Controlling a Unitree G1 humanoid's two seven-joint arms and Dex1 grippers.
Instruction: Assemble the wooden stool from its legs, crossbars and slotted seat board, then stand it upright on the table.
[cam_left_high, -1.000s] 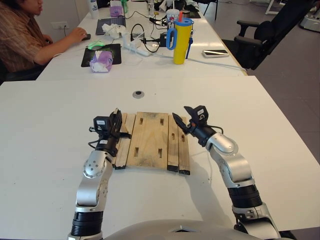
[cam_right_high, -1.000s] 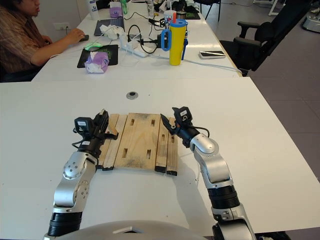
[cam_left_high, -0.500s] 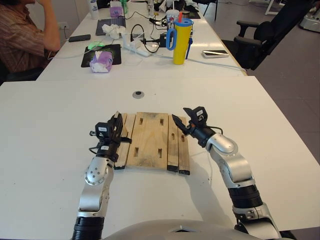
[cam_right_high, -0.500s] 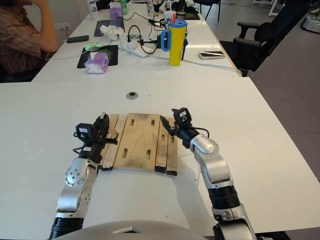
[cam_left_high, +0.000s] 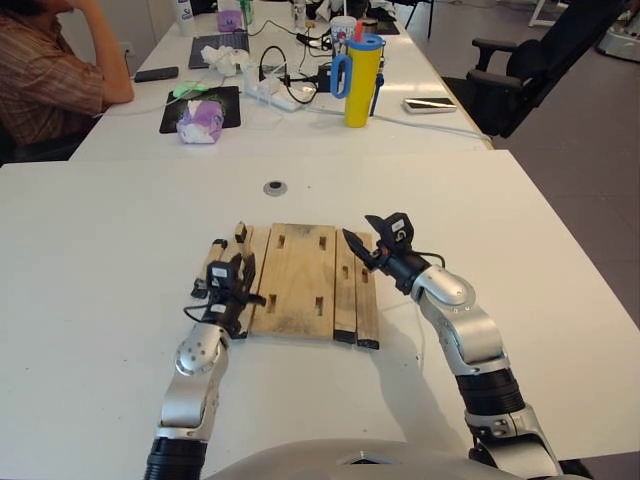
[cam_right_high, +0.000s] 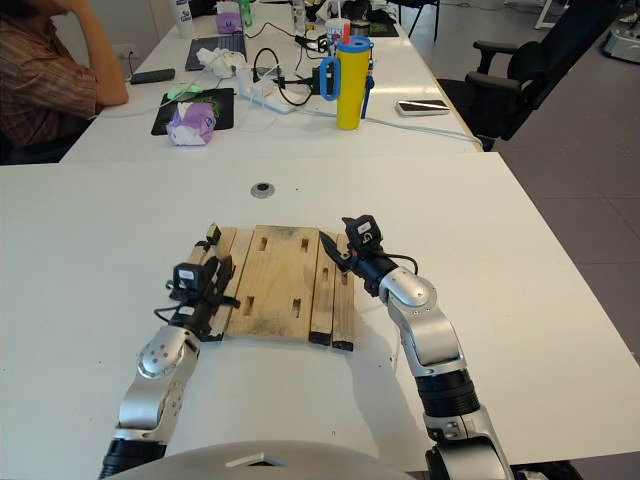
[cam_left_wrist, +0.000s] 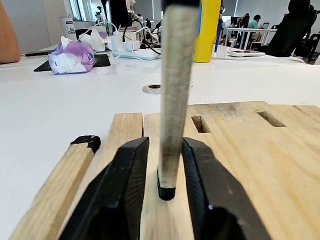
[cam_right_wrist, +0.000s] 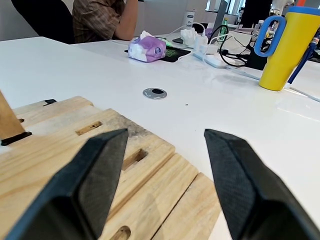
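Stool leg (cam_left_wrist: 174, 85) loose in opening left gripper (cam_left_wrist: 165, 147), top cut off.

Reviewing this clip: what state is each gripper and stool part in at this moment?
left gripper, opening around the wooden leg
wooden leg, stood on end, capped end down
right gripper, open, empty
seat board, lying flat, slots empty
loose bars, flat beside the board, unattached
yellow tumbler, upright, lid on

It is an office, with a long white table (cam_left_high: 560, 300), a black swivel chair (cam_left_high: 520, 75), a power strip (cam_left_high: 283, 98) trailing cables, a yellow tumbler (cam_left_high: 362, 80) and a phone (cam_left_high: 430, 106).
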